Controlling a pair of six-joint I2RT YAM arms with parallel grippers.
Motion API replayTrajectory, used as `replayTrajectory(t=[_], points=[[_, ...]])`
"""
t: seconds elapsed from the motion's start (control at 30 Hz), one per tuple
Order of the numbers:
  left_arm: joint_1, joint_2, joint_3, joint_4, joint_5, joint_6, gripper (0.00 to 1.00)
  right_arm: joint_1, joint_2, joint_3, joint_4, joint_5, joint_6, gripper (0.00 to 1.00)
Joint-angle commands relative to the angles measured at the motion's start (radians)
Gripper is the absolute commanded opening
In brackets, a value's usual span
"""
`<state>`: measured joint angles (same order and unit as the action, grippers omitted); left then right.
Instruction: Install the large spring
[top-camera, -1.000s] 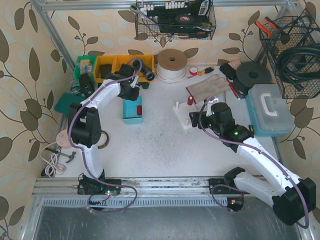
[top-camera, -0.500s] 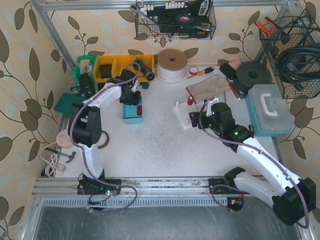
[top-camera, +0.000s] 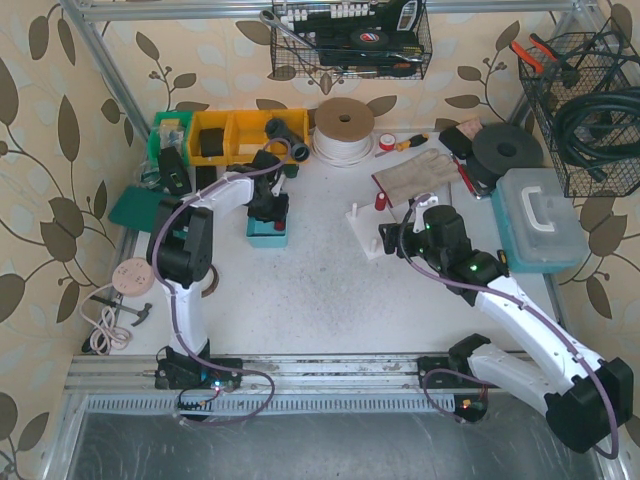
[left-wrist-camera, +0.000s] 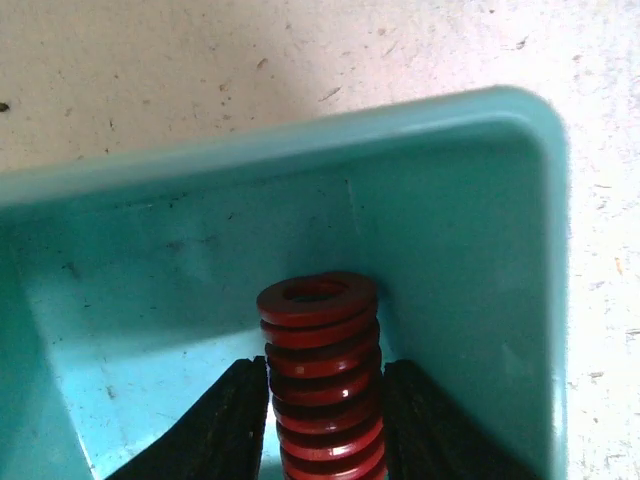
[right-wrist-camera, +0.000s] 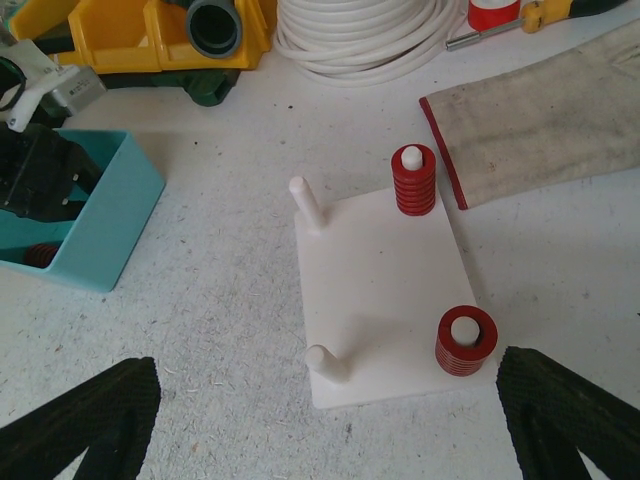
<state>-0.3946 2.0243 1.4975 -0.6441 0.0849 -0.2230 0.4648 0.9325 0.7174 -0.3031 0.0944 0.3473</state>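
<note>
A large red spring (left-wrist-camera: 318, 330) lies in a corner of the teal bin (left-wrist-camera: 470, 250). My left gripper (left-wrist-camera: 322, 372) is down inside the bin, its black fingers (left-wrist-camera: 235, 420) open on both sides of the spring. In the top view the left gripper (top-camera: 268, 207) is over the teal bin (top-camera: 266, 238). The white peg plate (right-wrist-camera: 385, 280) carries two red springs on its right pegs (right-wrist-camera: 414, 180) (right-wrist-camera: 466, 341); the two left pegs (right-wrist-camera: 307, 200) (right-wrist-camera: 327, 362) are bare. My right gripper (right-wrist-camera: 325, 372) is open and empty, hovering just before the plate's near edge.
Yellow bins (top-camera: 225, 135), a white cord coil (top-camera: 344, 128), a cloth (top-camera: 420, 172) and a teal toolbox (top-camera: 540, 220) line the back and right. Bare tabletop lies between bin and plate.
My left gripper has moved from behind the teal bin forward and down into it, and now has its fingers around the red spring. The right arm has not moved.
</note>
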Motion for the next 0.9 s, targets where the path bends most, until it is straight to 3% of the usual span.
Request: replayTrajectory(t=[0.0, 0.3, 0.67, 0.87], points=[[-0.009, 0.022, -0.01, -0.005, -0.031, -0.013, 0.38, 0.005, -0.015, 0.004, -0.002, 0.013, -0.007, 0.91], [-0.01, 0.06, -0.025, -0.012, -0.108, 0.007, 0.39, 0.005, -0.018, 0.002, -0.002, 0.011, -0.006, 0.91], [-0.01, -0.03, 0.039, -0.02, -0.108, 0.047, 0.14, 0.005, -0.012, 0.007, -0.006, 0.015, -0.009, 0.91], [-0.01, -0.153, 0.066, -0.008, -0.133, 0.082, 0.08, 0.005, -0.02, 0.019, -0.027, 0.033, -0.013, 0.91]])
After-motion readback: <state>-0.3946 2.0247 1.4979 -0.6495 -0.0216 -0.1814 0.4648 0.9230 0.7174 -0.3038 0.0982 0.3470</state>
